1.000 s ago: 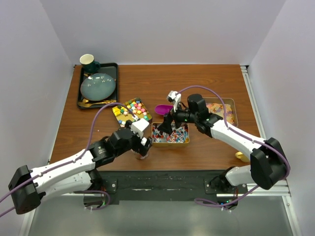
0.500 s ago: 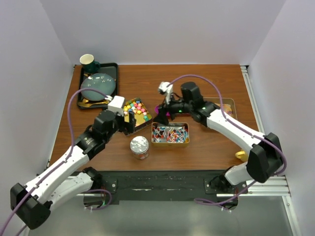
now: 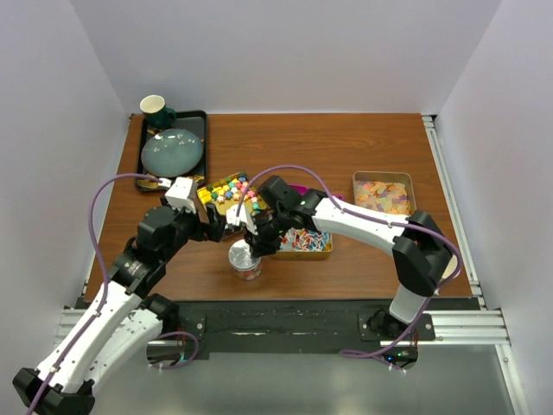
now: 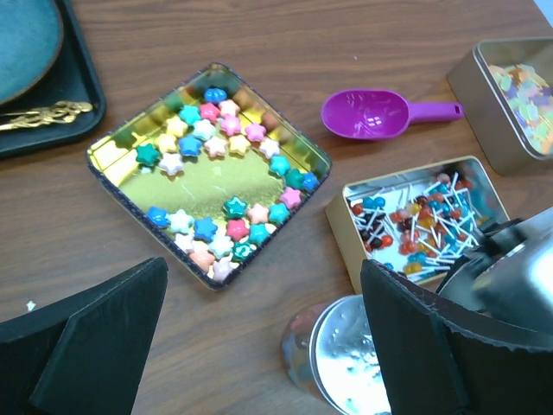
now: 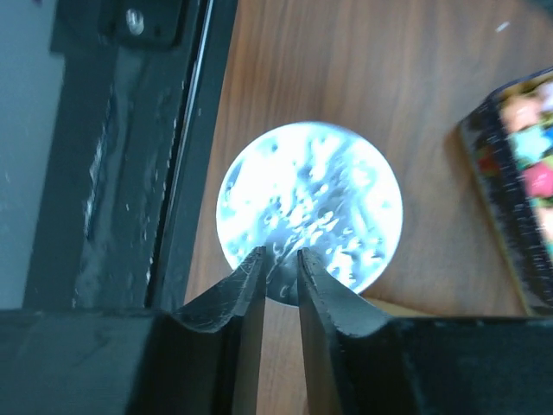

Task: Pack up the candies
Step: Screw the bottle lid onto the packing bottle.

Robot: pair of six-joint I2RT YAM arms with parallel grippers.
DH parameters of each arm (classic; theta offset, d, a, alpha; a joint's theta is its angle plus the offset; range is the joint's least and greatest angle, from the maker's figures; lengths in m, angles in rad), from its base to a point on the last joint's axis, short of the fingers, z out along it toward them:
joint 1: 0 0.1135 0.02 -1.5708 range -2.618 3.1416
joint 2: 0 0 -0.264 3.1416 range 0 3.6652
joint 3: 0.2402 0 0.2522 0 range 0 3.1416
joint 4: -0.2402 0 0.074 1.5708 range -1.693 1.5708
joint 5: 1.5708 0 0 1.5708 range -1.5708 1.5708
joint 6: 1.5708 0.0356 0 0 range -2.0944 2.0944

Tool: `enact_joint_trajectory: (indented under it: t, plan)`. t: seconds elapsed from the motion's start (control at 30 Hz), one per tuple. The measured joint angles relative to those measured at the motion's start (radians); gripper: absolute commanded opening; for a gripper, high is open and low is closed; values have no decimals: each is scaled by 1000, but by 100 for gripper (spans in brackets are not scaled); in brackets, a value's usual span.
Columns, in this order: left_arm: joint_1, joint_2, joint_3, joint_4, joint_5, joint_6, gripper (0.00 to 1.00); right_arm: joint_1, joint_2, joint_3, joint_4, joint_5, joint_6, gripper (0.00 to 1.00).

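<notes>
dark tray (image 3: 195, 125) with teal plate (image 3: 173, 151) at 10 o'clock. left gripper (image 3: 223, 226) spread wide beside shiny gold square tin (image 4: 112, 154) of star-shaped pastel candies (image 4: 226, 135). jar with dimpled silver lid (image 5: 309, 207) under right gripper (image 5: 281, 272), fingers nearly together, nothing pinched. purple plastic scoop (image 4: 367, 113), lollipop tin (image 4: 421, 218), third tin (image 3: 383, 193) at 3 o'clock.

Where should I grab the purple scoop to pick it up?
Take the scoop by its straight thin handle, coming from above, jaws across its width. It lies flat, bowl up, handle toward the far tin. The bowl looks too wide and rounded.
</notes>
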Motion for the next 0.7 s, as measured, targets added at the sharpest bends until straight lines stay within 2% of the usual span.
enact_joint_trajectory:
  t: [0.23, 0.37, 0.43, 0.47, 0.53, 0.57, 0.7]
  plan:
    - [-2, -128, -137, 17, 141, -5, 100, 16, 21, 5, -52, 38, -111, 15]
    - [-57, -104, -182, 63, 181, -9, 100, -4, 13, 11, -84, 31, -116, 16]
    - [-140, -87, -205, 87, 159, -8, 100, -40, 5, 20, -110, 18, -89, 25]
    - [-200, -73, -216, 101, 135, -8, 100, -71, 2, 33, -124, 8, -60, 33]
    - [-294, -39, -246, 148, 92, -3, 100, -147, -6, 80, -142, 5, -4, 43]
    - [-325, -26, -264, 172, 71, 0, 100, -185, -13, 111, -143, 6, 18, 53]
    - [-395, 18, -317, 228, 11, 3, 100, -294, -89, 172, -120, 46, 74, 63]
